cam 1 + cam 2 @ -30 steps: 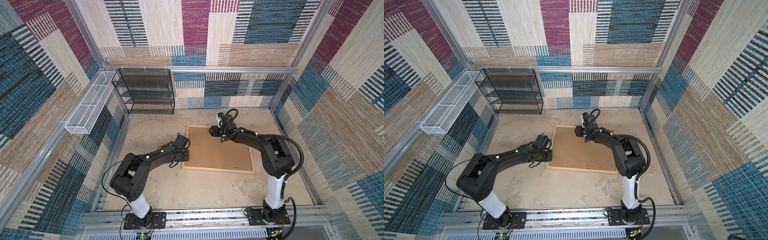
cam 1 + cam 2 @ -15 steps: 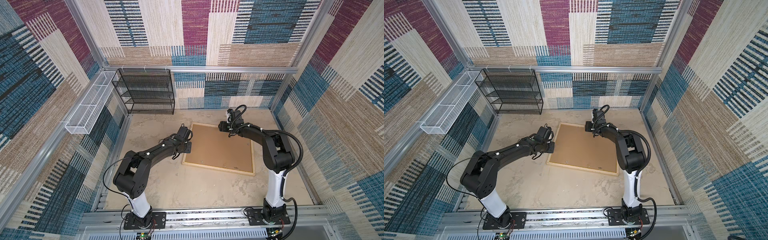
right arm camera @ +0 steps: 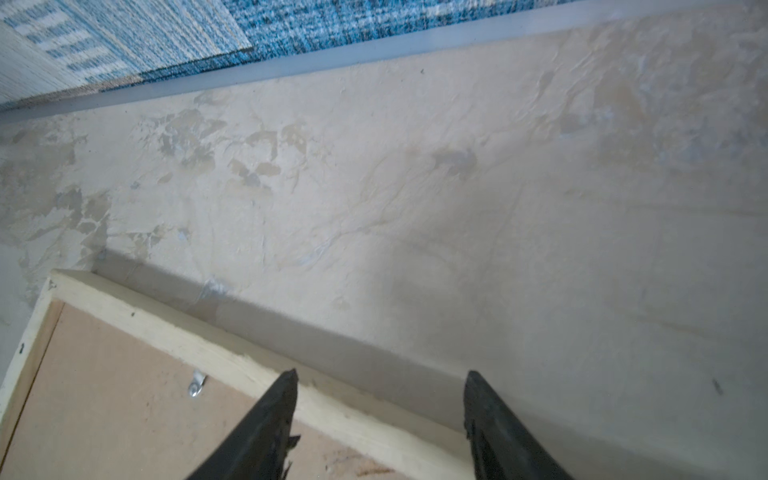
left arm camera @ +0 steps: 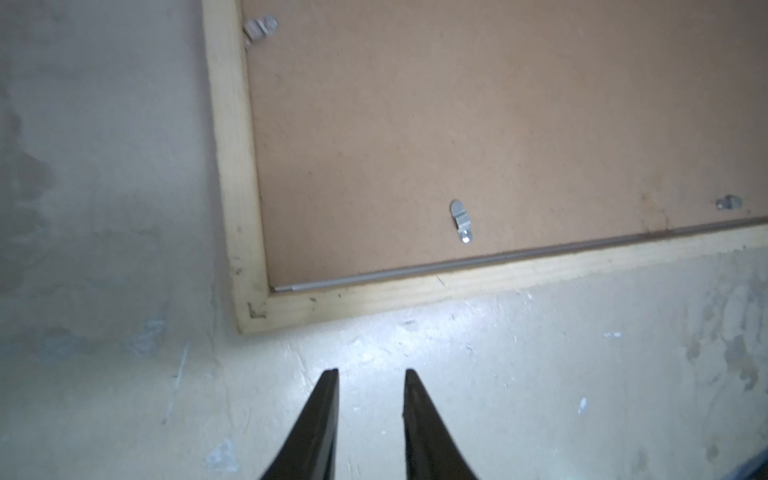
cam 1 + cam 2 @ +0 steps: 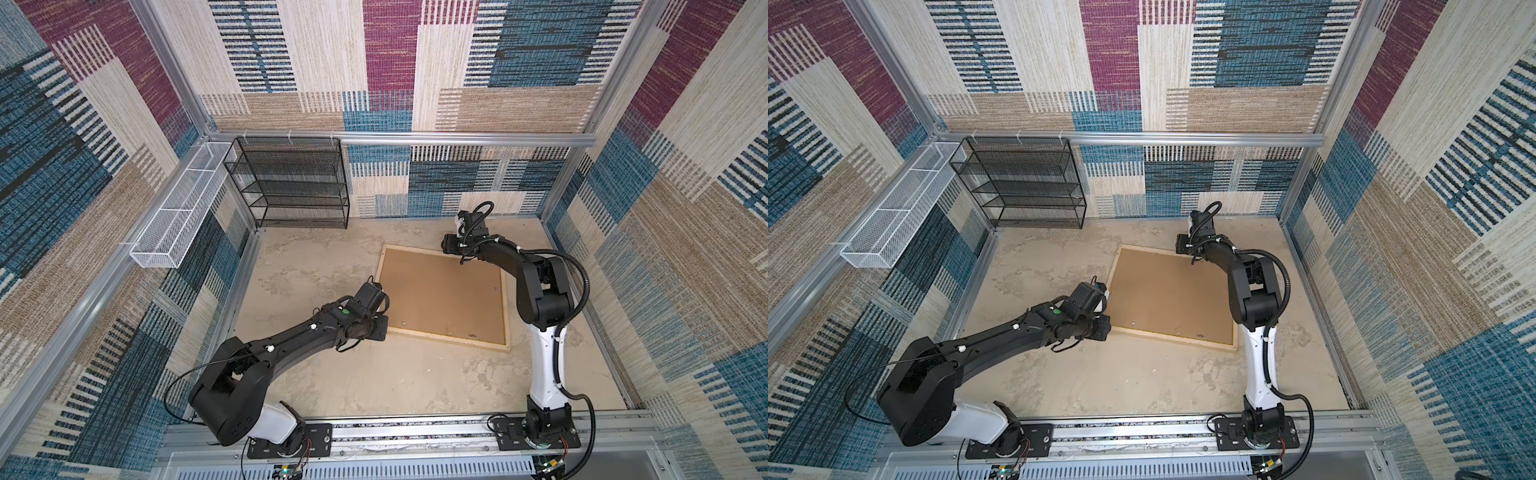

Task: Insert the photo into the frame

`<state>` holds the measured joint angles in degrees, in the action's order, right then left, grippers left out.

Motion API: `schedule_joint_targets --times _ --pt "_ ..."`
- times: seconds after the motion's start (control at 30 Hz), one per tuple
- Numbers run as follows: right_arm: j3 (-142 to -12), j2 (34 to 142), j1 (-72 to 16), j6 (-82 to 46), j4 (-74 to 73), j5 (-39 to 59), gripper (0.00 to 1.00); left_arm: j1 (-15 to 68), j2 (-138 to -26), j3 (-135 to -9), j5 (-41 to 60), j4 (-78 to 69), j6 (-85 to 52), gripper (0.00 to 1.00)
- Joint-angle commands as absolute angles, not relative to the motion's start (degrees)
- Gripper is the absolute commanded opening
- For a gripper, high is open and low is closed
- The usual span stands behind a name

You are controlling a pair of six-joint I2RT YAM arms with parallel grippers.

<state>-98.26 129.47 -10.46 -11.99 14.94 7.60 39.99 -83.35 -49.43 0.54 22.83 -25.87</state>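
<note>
Mid-picture the frame (image 5: 446, 337) lies back-up — brown backing (image 5: 440, 291) hides its front — left claw (image 4: 370, 371) narrowly apart, right claw (image 3: 381, 371) wide apart, both empty.

This is a robot test cell in a lab. A left arm (image 5: 291, 345) and a right arm (image 5: 544, 374) are bolted to a metal rail (image 5: 415, 430) along the desk's (image 5: 395, 386) near edge. Aluminium posts (image 5: 170, 62) and patterned woven wall cloth (image 5: 386, 45) box it in. A black mesh rack (image 5: 291, 183) stands at the far left corner, and a white wire basket (image 5: 178, 224) hangs above the left edge.
</note>
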Motion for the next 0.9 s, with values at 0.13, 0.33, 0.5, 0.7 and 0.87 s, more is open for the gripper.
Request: schedule_joint_targets --times 0.13,0.33,0.5,0.7,0.87 --pt "-102.68 132.85 -10.15 -10.68 18.13 9.83 0.65 41.92 -85.14 -48.98 3.39 25.68 -27.11 0.29" --pt "-103.08 133.42 -9.88 -10.20 18.70 10.28 0.65 41.84 -89.45 -51.74 0.54 28.86 -27.96 0.28" --pt "-102.13 133.03 -9.40 -9.32 19.41 11.07 0.65 41.26 -92.11 -53.03 -1.44 29.08 -28.40 0.28" --pt "-97.93 130.95 -7.60 -9.55 18.92 12.70 0.65 39.02 -94.16 -52.71 -1.31 26.73 -29.27 0.28" --pt "-92.20 128.32 -4.92 -11.16 16.83 14.94 0.64 36.22 -95.75 -52.47 -2.06 25.77 -28.75 0.28"
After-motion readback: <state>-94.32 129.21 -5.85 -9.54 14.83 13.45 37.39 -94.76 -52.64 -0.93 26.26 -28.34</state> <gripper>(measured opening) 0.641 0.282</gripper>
